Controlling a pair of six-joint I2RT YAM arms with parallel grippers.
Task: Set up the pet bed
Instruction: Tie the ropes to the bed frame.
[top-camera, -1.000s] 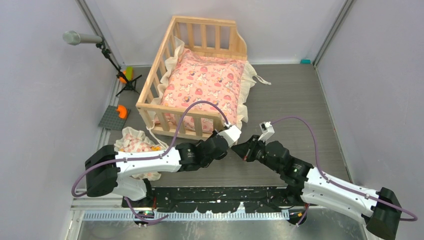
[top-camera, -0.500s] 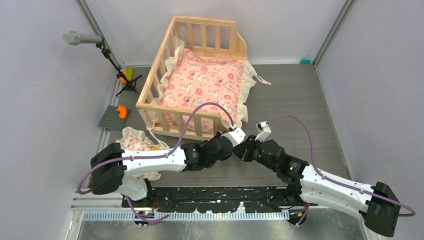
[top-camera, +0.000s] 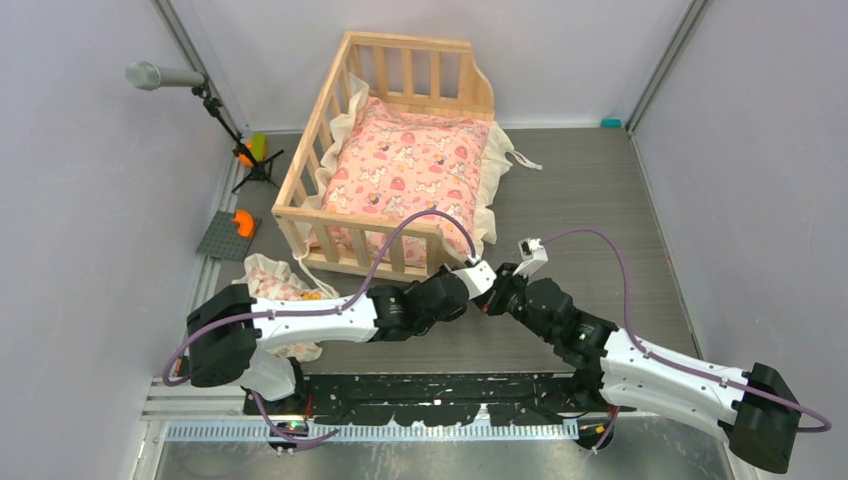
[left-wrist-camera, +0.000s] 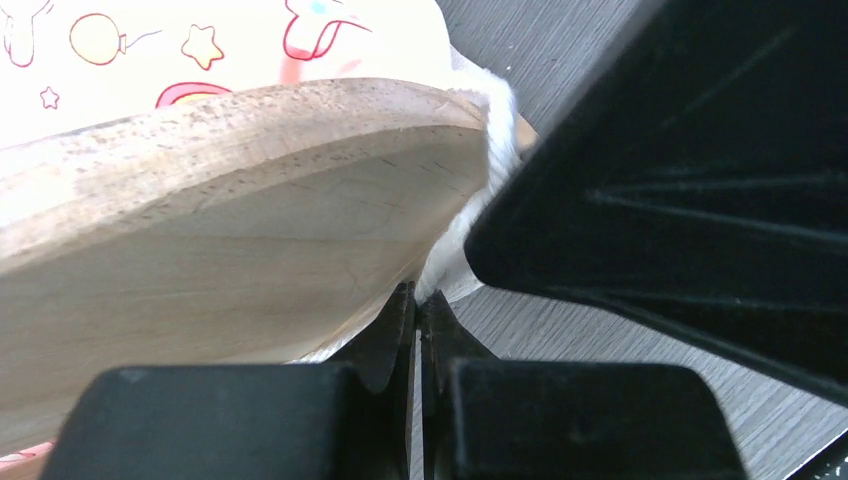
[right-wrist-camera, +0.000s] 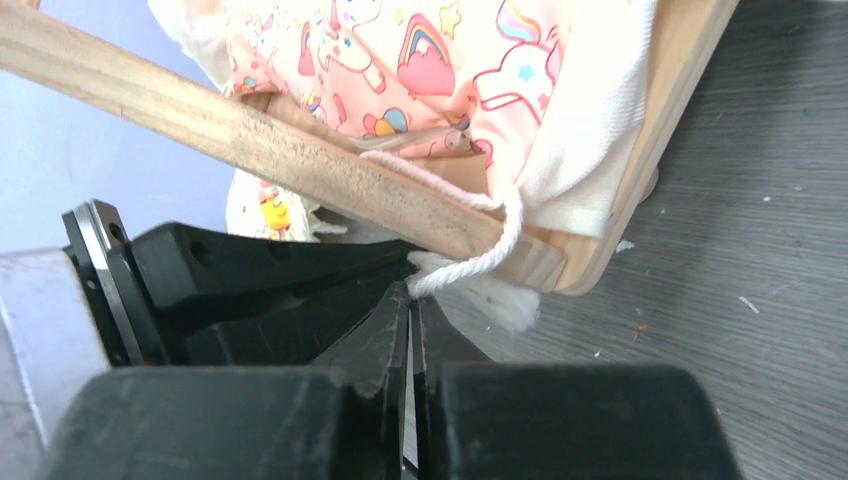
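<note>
Well back on the grey wood-grain table, towards its far left, we see the pet bed, a large crib-like frame of pale wood with slatted railings. It stands at a slight angle with its head end close to the rear wall. Inside it lies the pink printed cushion with a cream frill, and the frill spills out over the bed's right side. Both arms reach to the bed's near right corner, where their tips meet.

Our left gripper is closed. Its two black fingers are pressed together just below a rounded wooden edge of the bed, beside a white cord that runs to their tips, and we cannot tell whether the cord is pinched. Our right gripper is closed as well. Its tips sit just under a white twisted cord that loops over the end of a wooden rail, and we cannot tell whether it nips the cord.

Partly beneath the left arm, in front of the bed, a small frilled pillow with a pink print lies on the table. Further left, by the wall, we see a grey microphone on a black tripod and a dark grey studded plate with an orange piece.
</note>
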